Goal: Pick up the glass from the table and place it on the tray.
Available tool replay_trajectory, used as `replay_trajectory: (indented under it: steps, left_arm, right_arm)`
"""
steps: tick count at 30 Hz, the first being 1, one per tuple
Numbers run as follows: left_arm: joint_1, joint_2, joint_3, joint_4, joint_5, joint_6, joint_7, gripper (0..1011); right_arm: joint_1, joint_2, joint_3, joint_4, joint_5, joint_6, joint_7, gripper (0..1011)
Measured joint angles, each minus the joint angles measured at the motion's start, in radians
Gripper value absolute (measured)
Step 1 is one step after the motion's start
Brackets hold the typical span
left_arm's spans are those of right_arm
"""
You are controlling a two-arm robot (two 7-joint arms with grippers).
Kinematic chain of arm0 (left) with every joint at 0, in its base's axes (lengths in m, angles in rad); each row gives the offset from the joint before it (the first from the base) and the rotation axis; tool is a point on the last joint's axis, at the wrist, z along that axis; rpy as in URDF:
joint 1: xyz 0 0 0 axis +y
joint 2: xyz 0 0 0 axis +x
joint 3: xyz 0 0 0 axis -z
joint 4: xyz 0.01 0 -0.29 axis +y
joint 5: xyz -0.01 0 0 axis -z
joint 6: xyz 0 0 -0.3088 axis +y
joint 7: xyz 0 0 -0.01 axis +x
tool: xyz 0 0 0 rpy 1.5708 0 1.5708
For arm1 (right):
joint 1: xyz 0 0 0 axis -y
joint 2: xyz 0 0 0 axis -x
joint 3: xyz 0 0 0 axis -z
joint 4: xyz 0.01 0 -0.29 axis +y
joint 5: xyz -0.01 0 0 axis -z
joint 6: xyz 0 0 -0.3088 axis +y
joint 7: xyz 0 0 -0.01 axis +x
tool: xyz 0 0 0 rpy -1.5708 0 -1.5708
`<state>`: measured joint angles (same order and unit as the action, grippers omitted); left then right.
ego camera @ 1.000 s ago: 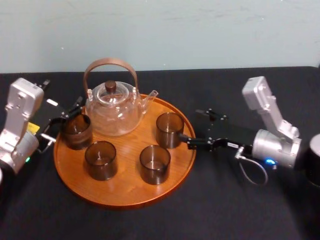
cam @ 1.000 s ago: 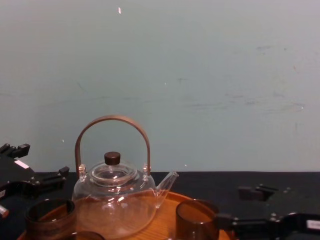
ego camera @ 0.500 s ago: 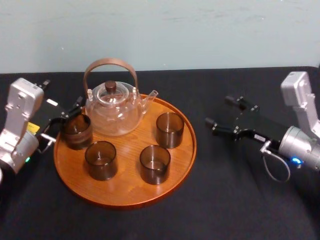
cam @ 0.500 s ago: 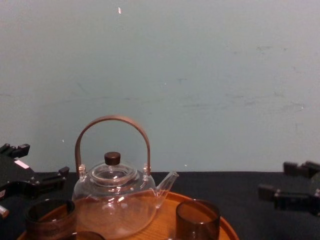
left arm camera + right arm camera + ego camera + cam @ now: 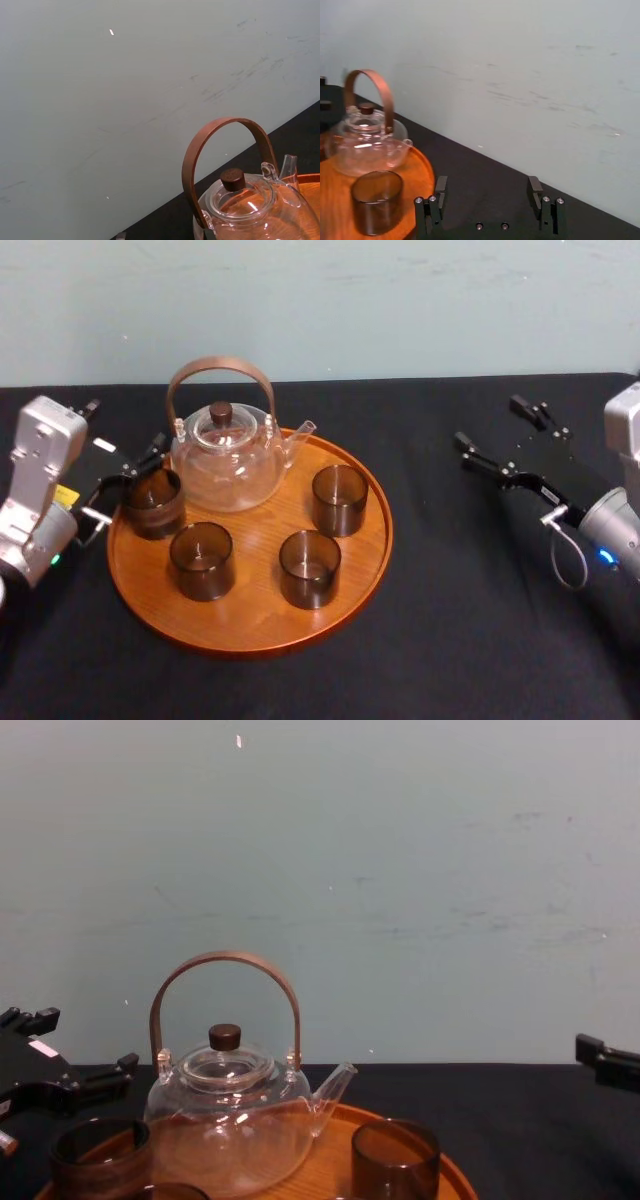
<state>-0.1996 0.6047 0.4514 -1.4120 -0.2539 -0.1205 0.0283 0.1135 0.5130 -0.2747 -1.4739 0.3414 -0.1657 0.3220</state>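
Hovering over black table (image 5: pixel 450 630), right hand (image 5: pixel 488 420) spread wide; left hand (image 5: pixel 128 478) beside tray (image 5: pixel 250 612), grip unclear; pale wall (image 5: pixel 320 300) behind.

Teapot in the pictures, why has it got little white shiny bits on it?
That is light bouncing off the clear glass: in the head view small white glints sit around the lid of the teapot; in the right wrist view a pale streak crosses its belly; in the left wrist view glints mark its lid.
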Motion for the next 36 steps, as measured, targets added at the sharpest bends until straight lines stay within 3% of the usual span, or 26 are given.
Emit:
replay_trajectory:
  steps: [8,18,36]
  left_arm:
    - [0.0,0.0,0.0,0.0,0.0,0.0,0.0,1001]
    - [0.0,0.0,0.0,0.0,0.0,0.0,0.0,1001]
    - [0.0,0.0,0.0,0.0,0.0,0.0,0.0,1001]
  right_arm:
    - [-0.015,-0.034,0.017,0.043,-0.044,-0.042,-0.036,1002]
    - [-0.014,-0.069,0.03,0.085,-0.056,-0.056,-0.028,1002]
    - [-0.014,-0.065,0.028,0.082,-0.056,-0.055,-0.027,1002]
